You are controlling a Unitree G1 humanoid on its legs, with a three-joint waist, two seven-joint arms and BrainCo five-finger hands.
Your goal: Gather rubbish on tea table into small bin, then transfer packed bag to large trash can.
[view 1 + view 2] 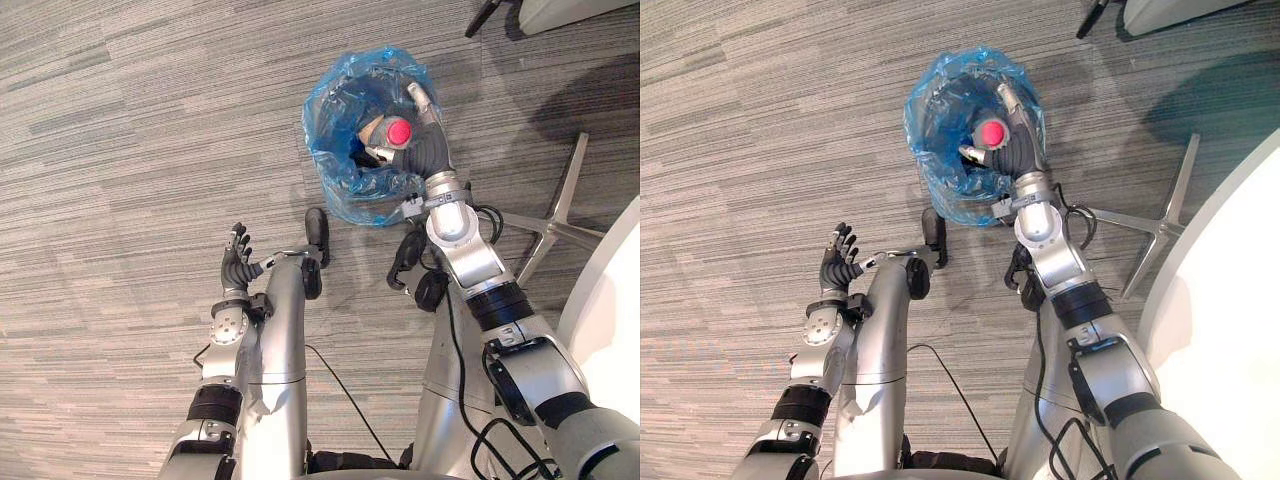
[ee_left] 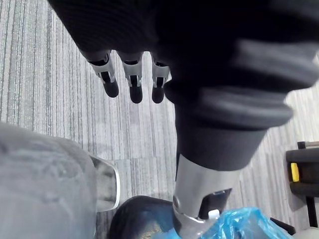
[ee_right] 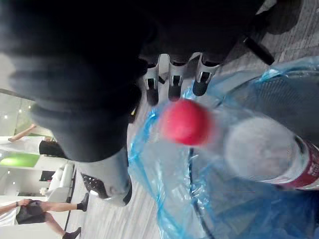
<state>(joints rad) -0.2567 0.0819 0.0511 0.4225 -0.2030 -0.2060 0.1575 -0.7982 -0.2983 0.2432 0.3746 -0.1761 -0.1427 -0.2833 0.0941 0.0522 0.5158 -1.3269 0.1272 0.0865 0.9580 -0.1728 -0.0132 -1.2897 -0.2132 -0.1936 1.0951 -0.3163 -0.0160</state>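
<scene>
blue crinkled plastic bin bag [image 1: 335,100]: glossy, translucent | clear plastic bottle with red cap [image 3: 264,149]: smooth, shiny | grey striped carpet [image 1: 120,150]: matt, ribbed

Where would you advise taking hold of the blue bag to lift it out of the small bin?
Probably pinch the blue bag by its loose rim on the robot's side, coming from above: the mouth faces up, and the film there folds outward and bunches, leaving slack to grip.
</scene>
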